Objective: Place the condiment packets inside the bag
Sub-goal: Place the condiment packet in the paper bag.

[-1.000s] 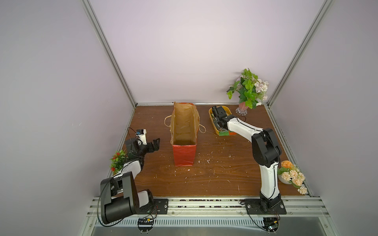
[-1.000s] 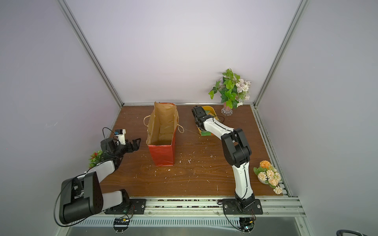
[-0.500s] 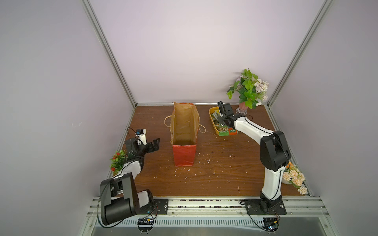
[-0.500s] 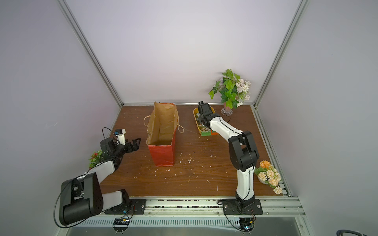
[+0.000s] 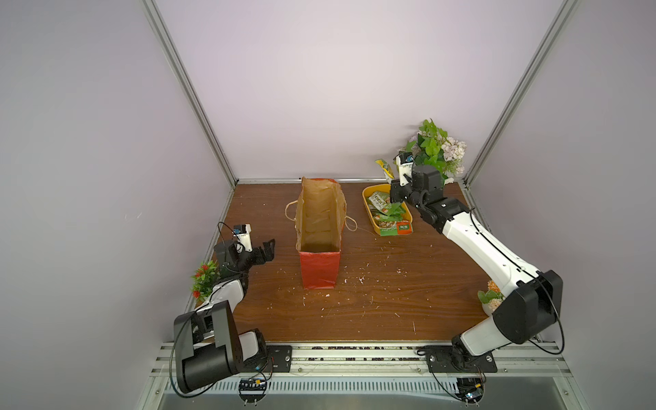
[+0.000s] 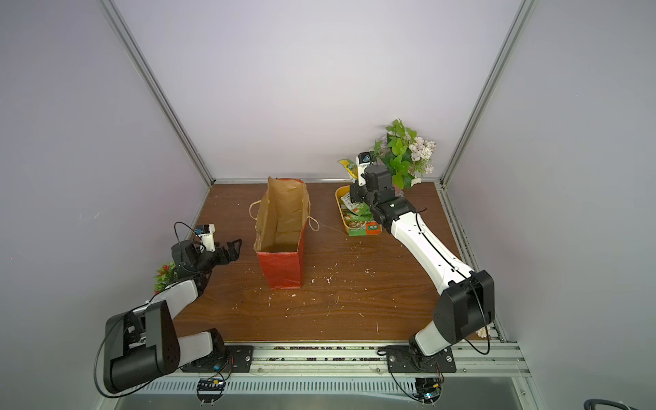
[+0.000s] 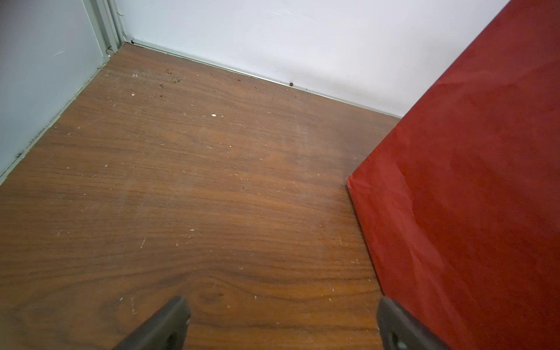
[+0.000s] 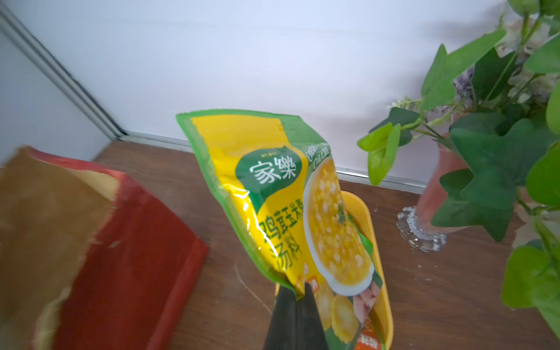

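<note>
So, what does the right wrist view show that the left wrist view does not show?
Only the right wrist view: the right gripper shut on a yellow condiment packet, the yellow tub, a green plant and the brown inside of the bag.
Only the left wrist view: the left gripper, open and holding nothing.
Both: the red outside of the bag, the wooden table and the white back wall.

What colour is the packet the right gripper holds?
Packet: yellow with green border, best in the right wrist view.

Pale lilac walls point(image 5: 337, 88) w/ alu posts point(image 5: 187, 88) are boxing in a crumb-flecked brown wood counter point(image 5: 390, 284), soft light falling evenly
</note>
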